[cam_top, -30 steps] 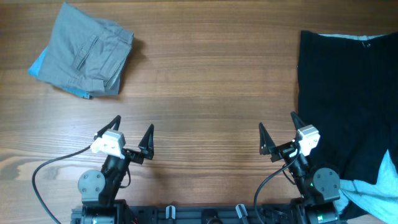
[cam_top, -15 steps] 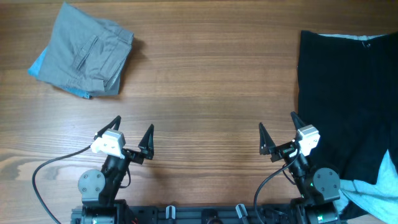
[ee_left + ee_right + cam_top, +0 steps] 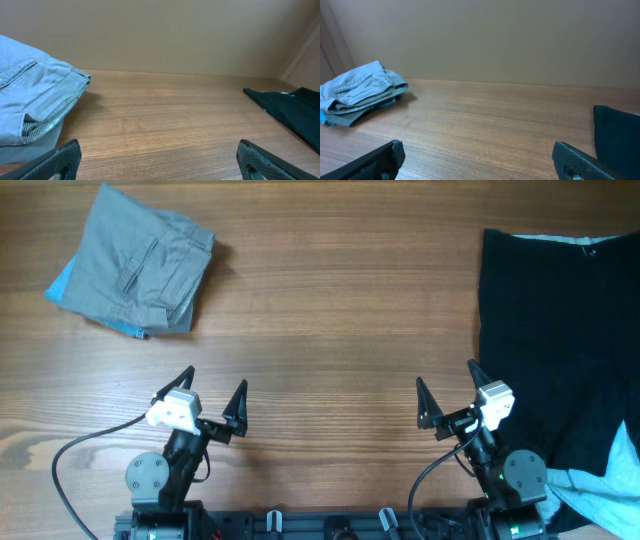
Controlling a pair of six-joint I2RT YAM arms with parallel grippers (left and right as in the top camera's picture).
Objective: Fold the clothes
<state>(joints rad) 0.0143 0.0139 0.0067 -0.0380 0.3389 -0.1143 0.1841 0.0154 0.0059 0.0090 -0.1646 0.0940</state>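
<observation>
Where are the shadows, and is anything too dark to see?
Overhead view: soft, even light, a faint shadow beside the folded grey shorts, no glare on the wooden table; the black garment hardly shows its folds. Left wrist view: shadow under the shorts' edge.

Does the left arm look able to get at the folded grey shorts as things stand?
Probably yes. Only bare table lies between the open left gripper and the grey shorts, and nothing rests on them.
</observation>
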